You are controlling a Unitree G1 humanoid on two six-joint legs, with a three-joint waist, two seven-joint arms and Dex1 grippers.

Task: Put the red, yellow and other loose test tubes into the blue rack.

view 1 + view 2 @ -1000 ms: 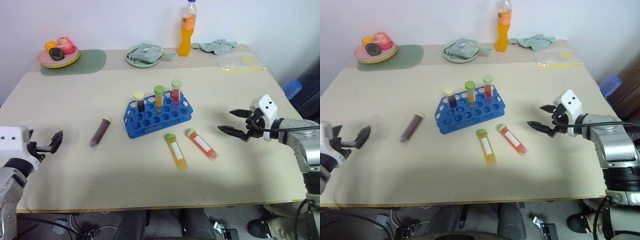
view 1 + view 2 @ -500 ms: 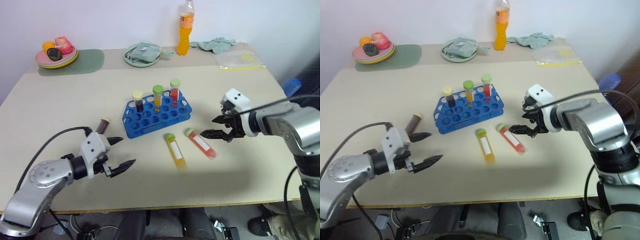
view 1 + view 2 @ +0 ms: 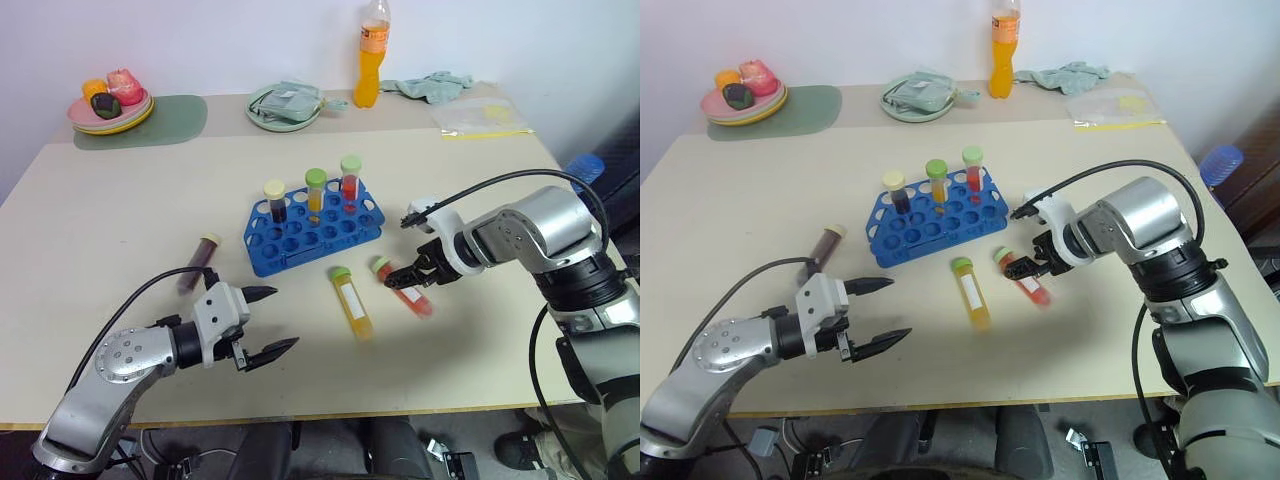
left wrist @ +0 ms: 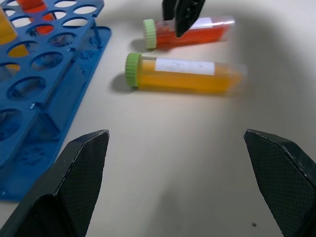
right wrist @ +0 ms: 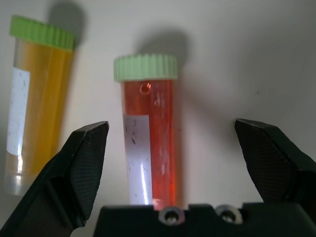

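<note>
Red test tube point(image 5: 147, 133) with a green cap lies flat on the beige table point(image 3: 120, 210), in front of the blue rack point(image 3: 312, 233), and the right gripper point(image 5: 173, 158) points down over it, its two black fingers spread wide to either side of the tube without touching it. Just beside the red one, toward the robot's left, lies the yellow test tube point(image 3: 351, 302), also green-capped and bearing a white label. In the rack three tubes stand upright in the back row: a dark one with a pale yellow cap point(image 3: 277, 201), an orange-yellow one with a green cap point(image 3: 317, 194) and a red one with a green cap point(image 3: 350, 183). A dark purple tube point(image 3: 198, 263) lies loose on the table to the rack's left. Near the table's front edge the left gripper point(image 3: 269, 322) hovers with its jaws fully apart, holding nothing, aimed toward the yellow tube. Along the far edge stand an orange drink bottle point(image 3: 372, 55), a green plate with a cloth point(image 3: 285, 106) and a plate of toy food point(image 3: 111, 100)
</note>
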